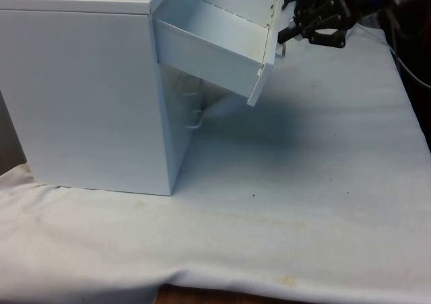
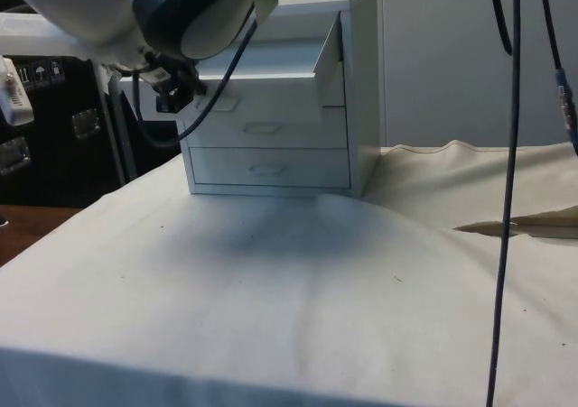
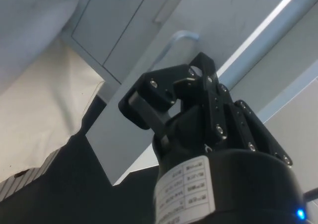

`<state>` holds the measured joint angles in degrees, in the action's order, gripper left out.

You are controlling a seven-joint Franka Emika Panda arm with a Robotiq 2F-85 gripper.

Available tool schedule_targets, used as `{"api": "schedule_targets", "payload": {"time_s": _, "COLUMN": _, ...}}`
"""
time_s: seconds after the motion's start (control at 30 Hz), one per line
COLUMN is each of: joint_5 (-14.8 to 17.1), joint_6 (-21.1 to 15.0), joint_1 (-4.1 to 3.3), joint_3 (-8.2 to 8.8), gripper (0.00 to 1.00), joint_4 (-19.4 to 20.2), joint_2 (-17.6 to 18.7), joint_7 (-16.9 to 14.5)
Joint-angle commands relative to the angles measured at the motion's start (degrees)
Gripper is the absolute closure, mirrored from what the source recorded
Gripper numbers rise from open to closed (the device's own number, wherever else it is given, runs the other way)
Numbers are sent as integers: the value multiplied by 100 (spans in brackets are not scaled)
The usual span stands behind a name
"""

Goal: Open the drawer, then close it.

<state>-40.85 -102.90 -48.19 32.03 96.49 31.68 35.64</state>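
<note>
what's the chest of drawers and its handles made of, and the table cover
The chest of drawers looks like painted sheet metal: flat matte white panels with square edges, though painted board can't be ruled out. The handle on the open top drawer looks like a thin bent metal bar, pale and smooth. The cover is white woven cloth: it wrinkles, drapes and shows faint stains.

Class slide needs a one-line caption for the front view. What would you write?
White chest of drawers with its top drawer pulled out and sagging, black gripper at its handle.
</note>
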Motion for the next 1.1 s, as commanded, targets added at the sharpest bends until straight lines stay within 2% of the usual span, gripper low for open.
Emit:
{"api": "schedule_targets", "payload": {"time_s": 0.0, "joint_5": -69, "joint_6": -80, "joint_1": 57, "joint_3": 46, "gripper": 100, "joint_4": 52, "joint_2": -29, "joint_7": -57}}
{"api": "schedule_targets", "payload": {"time_s": 0.17, "joint_5": -92, "joint_6": -11, "joint_1": 57, "joint_3": 74, "gripper": 100, "joint_4": 17, "joint_2": -57, "joint_7": -97}}
{"api": "schedule_targets", "payload": {"time_s": 0.2, "joint_5": 0, "joint_6": 46, "joint_1": 11, "joint_3": 17, "gripper": 100, "joint_4": -40, "joint_2": -6, "joint_7": -17}}
{"api": "schedule_targets", "payload": {"time_s": 0.23, "joint_5": -97, "joint_6": 17, "joint_1": 52, "joint_3": 80, "gripper": 100, "joint_4": -6, "joint_2": -63, "joint_7": -109}}
{"api": "schedule_targets", "payload": {"time_s": 0.37, "joint_5": -103, "joint_6": 149, "joint_1": 0, "joint_3": 149, "gripper": 100, "joint_4": -103, "joint_2": -74, "joint_7": -212}}
{"api": "schedule_targets", "payload": {"time_s": 0.47, "joint_5": -74, "joint_6": 195, "joint_1": 11, "joint_3": 143, "gripper": 100, "joint_4": -155, "joint_2": -52, "joint_7": -212}}
{"api": "schedule_targets", "payload": {"time_s": 0.7, "joint_5": -235, "joint_6": 367, "joint_1": 11, "joint_3": 195, "gripper": 100, "joint_4": -212, "joint_2": -160, "joint_7": -361}}
{"api": "schedule_targets", "payload": {"time_s": 0.73, "joint_5": -183, "joint_6": 350, "joint_1": 11, "joint_3": 172, "gripper": 100, "joint_4": -218, "joint_2": -126, "joint_7": -292}}
{"api": "schedule_targets", "payload": {"time_s": 0.83, "joint_5": -286, "joint_6": 424, "joint_1": 17, "joint_3": 223, "gripper": 100, "joint_4": -235, "joint_2": -201, "joint_7": -401}}
{"api": "schedule_targets", "payload": {"time_s": 0.93, "joint_5": -286, "joint_6": 435, "joint_1": 29, "joint_3": 252, "gripper": 100, "joint_4": -252, "joint_2": -201, "joint_7": -430}}
{"api": "schedule_targets", "payload": {"time_s": 0.97, "joint_5": -241, "joint_6": 464, "joint_1": 11, "joint_3": 241, "gripper": 100, "joint_4": -269, "joint_2": -178, "joint_7": -390}}
{"api": "schedule_targets", "payload": {"time_s": 1.07, "joint_5": -275, "joint_6": 407, "joint_1": 46, "joint_3": 292, "gripper": 100, "joint_4": -241, "joint_2": -229, "joint_7": -453}}
